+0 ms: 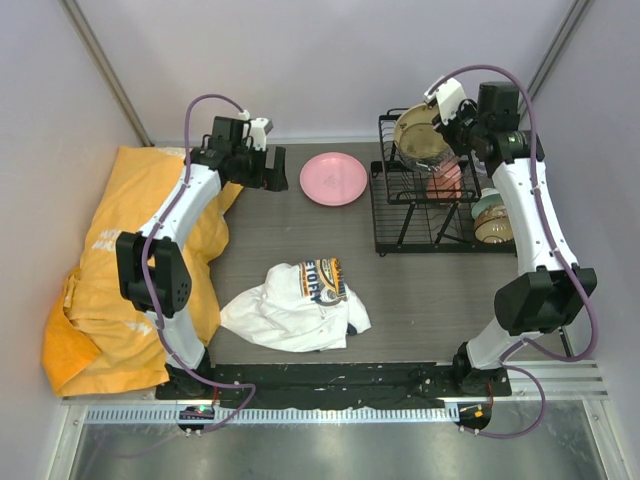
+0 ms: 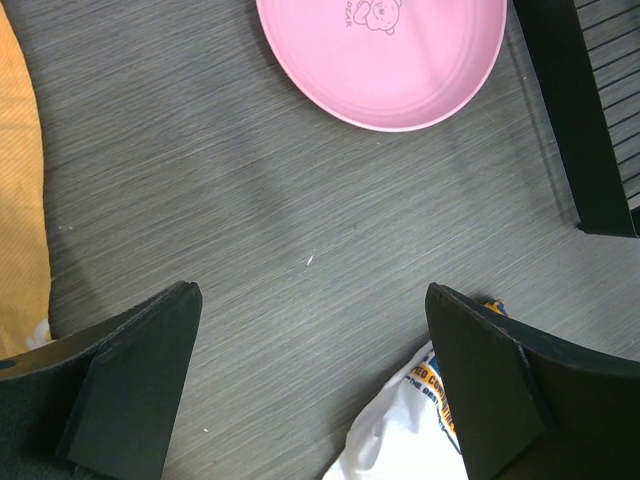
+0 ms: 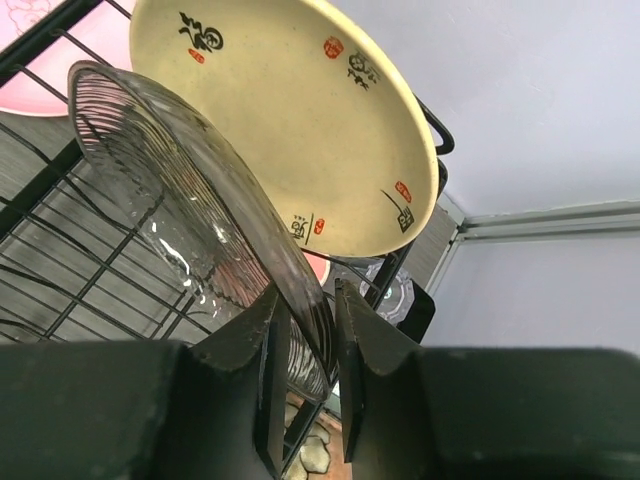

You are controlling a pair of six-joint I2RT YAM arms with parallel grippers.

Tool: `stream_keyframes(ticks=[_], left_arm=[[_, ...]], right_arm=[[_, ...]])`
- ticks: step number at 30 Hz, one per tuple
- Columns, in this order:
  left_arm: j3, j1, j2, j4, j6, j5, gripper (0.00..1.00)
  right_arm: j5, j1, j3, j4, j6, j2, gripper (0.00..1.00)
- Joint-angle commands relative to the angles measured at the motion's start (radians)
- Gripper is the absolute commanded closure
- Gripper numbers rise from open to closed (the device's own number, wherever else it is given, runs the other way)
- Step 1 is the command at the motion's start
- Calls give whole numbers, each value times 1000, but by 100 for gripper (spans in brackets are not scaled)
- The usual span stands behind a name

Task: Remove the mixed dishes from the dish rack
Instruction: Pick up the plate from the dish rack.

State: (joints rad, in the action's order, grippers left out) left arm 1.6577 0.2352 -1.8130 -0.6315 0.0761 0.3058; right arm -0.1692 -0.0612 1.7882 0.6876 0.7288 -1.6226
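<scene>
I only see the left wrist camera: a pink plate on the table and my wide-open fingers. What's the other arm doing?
Observer: The right gripper pinches the rim of the clear glass, up in the dish rack.
Operator: Is anything behind the glass?
Observer: Yes, the cream patterned plate stands right behind it.
Operator: Any more dishes there?
Observer: A pink mug, plus a mint-green bowl and a tan bowl at the rack's right end.
</scene>
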Motion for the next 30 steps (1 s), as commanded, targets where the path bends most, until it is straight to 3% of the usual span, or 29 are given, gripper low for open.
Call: stream_keyframes(ticks=[1,30], left_arm=[[20,-5,46,41,19,7,0],[86,-5,107,55,-15,73,0]], right_arm=[[-15,-2,72,10,7,29,78],[-94,-3,215,116,44,110,82]])
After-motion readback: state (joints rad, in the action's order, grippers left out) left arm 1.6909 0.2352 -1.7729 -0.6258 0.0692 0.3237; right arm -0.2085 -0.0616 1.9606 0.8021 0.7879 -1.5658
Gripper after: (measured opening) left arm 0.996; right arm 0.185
